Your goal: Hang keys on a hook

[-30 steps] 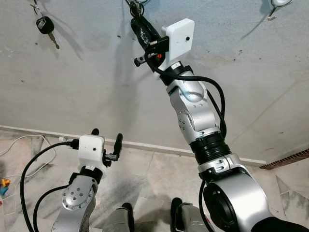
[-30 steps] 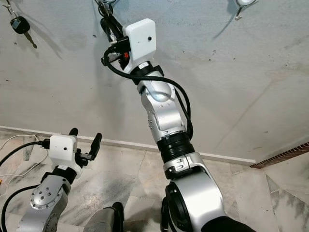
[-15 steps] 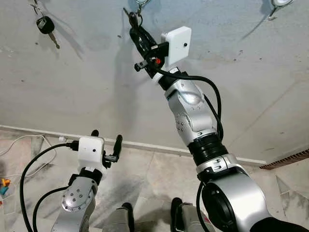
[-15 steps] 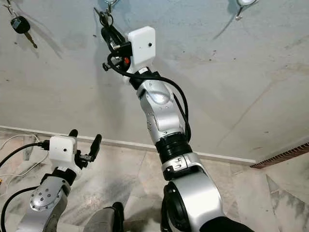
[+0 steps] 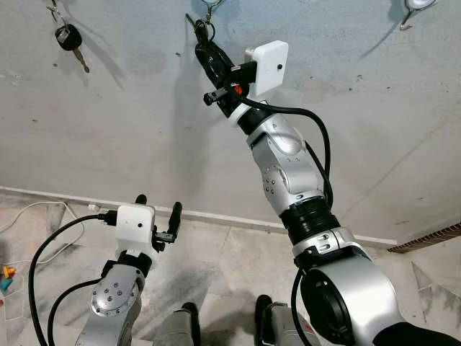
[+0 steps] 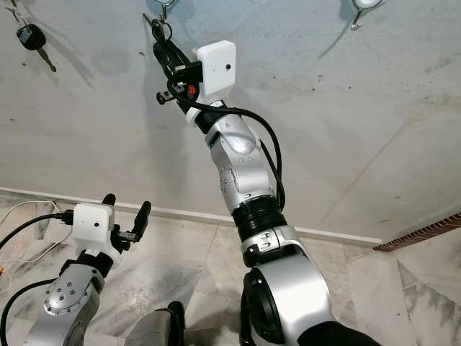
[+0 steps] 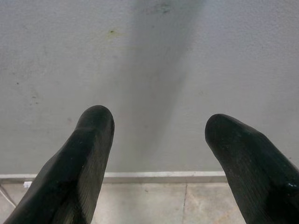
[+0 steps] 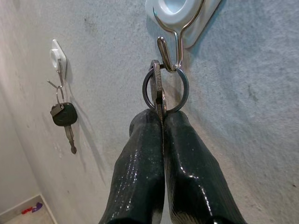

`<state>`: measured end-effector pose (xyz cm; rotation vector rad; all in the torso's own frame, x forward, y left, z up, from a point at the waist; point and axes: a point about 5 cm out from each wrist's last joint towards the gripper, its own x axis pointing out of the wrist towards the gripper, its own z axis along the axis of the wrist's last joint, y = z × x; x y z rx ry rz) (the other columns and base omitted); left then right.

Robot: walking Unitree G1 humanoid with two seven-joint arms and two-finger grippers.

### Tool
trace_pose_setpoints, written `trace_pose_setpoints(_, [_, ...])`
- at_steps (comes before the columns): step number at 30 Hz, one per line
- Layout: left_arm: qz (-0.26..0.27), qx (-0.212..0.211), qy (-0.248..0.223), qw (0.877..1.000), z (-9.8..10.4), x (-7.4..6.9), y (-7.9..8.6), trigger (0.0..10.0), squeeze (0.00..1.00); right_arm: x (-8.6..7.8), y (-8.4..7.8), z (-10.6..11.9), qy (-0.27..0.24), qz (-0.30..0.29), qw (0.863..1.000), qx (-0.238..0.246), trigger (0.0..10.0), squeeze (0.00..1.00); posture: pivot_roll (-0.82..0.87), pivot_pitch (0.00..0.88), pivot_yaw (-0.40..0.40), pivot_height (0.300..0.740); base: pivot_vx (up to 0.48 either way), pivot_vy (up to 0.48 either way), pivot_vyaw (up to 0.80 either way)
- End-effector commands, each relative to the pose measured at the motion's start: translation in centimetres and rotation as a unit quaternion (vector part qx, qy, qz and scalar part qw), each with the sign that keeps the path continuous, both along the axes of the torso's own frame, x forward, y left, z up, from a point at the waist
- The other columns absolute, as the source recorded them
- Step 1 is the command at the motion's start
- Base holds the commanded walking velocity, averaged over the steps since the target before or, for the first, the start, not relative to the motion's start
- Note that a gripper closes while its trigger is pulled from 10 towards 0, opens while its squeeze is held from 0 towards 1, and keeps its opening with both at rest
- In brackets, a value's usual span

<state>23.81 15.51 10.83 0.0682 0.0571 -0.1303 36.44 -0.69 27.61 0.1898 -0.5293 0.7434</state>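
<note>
Silver key [image 8: 159,95] on a steel ring [image 8: 167,91], ring looped over wire hook [image 8: 174,46] of a white wall mount. Pinched edge-on between the 2 closed fingers of right gripper [image 8: 162,122], raised high. Left gripper [image 7: 156,126] low, spread wide, holding nothing. Rough grey wall [image 5: 122,122]; black-headed key [image 8: 63,115] on neighbouring hook; marble floor [image 5: 230,252].

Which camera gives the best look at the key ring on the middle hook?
The right wrist view: the key ring is looped over the wire hook, key pinched in the right pincer. Both eye views show it small and dark near the top edge.
</note>
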Motion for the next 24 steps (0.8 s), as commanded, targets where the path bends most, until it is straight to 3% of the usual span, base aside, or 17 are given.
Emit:
trace_pose_setpoints(1, [0.002,0.003,0.005,1.000,-0.05,-0.26,0.31,10.0,0.00,-0.51,1.09,-0.91,0.011,0.011,1.000,-0.008,10.0,0.00,0.17,0.302,0.053,0.740,0.000,0.000,0.00])
trace_pose_setpoints(5, [0.002,0.003,0.005,1.000,-0.06,-0.25,0.31,10.0,0.00,-0.57,0.99,-1.29,0.013,0.005,1.000,-0.010,10.0,0.00,0.17,0.303,0.053,0.740,0.000,0.000,0.00])
trace_pose_setpoints(6, [0.001,0.003,0.005,1.000,-0.06,-0.25,0.32,10.0,0.00,-0.57,0.96,-1.40,0.014,0.003,1.000,-0.010,10.0,1.00,0.17,0.303,0.054,0.740,0.000,0.000,0.00])
trace_pose_setpoints(24, [0.000,0.002,0.002,1.000,-0.04,0.08,0.15,10.0,0.00,-0.64,0.51,-1.43,-0.001,-0.013,1.000,-0.020,10.0,1.00,0.15,0.292,0.050,0.740,0.000,0.000,0.00])
